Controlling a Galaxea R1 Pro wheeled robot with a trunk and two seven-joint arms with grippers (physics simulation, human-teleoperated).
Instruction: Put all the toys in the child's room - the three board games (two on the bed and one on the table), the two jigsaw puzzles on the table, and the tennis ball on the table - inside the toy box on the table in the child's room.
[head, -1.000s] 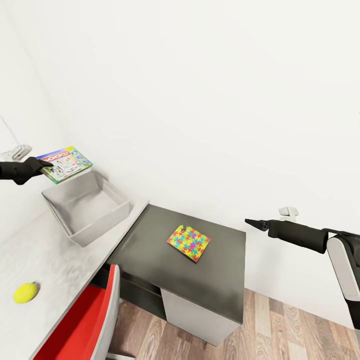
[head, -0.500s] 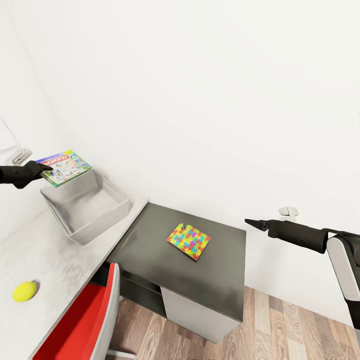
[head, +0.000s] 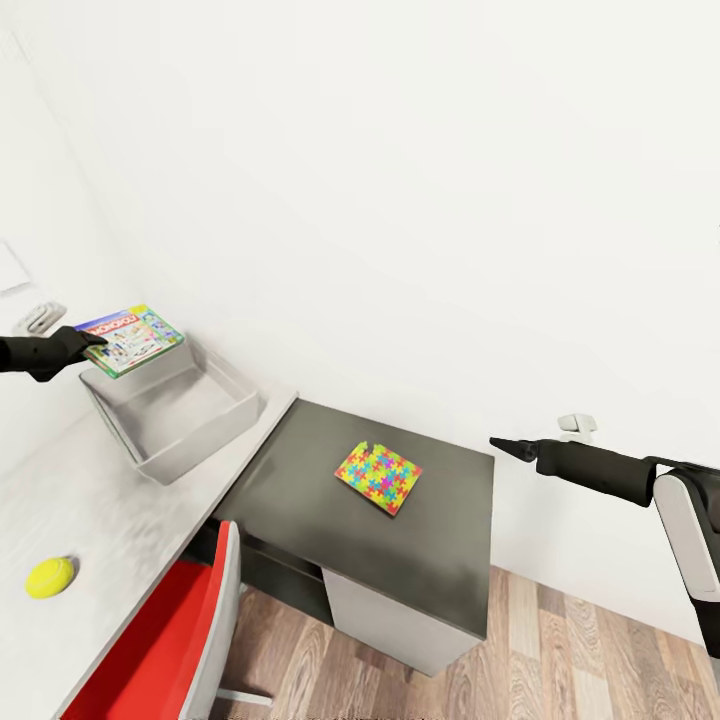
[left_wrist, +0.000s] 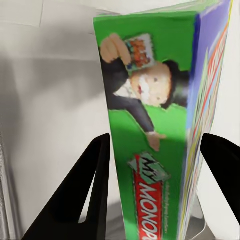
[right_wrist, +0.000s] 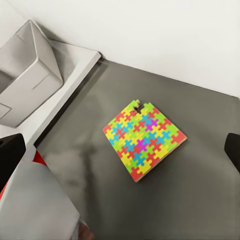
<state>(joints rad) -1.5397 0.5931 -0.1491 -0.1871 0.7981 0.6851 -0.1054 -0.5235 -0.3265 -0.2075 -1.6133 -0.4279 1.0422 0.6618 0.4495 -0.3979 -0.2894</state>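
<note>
My left gripper (head: 85, 345) is shut on the green-edged board game (head: 131, 340) and holds it almost flat over the far-left rim of the grey toy box (head: 205, 432). In the left wrist view the game's green edge (left_wrist: 150, 150) sits between the two black fingers (left_wrist: 95, 190). One jigsaw puzzle (head: 378, 477) lies on the table's dark-grey wing (head: 450, 560). My right gripper (head: 505, 446) hangs open to the puzzle's right, off the wing's edge, and its camera looks down on the puzzle (right_wrist: 144, 141). The tennis ball (head: 48, 577) rests on the light-grey desk top (head: 120, 520).
A red chair with a grey-white back (head: 170, 640) is tucked under the desk's near side. White walls close off the desk and wing at the back. Wood-plank floor (head: 560, 660) lies open at the lower right. The toy box (right_wrist: 30, 75) has nothing in it.
My left gripper has brought the board game slightly lower, closer to the toy box's rim. The head view has shifted a little. The right arm has not moved.
</note>
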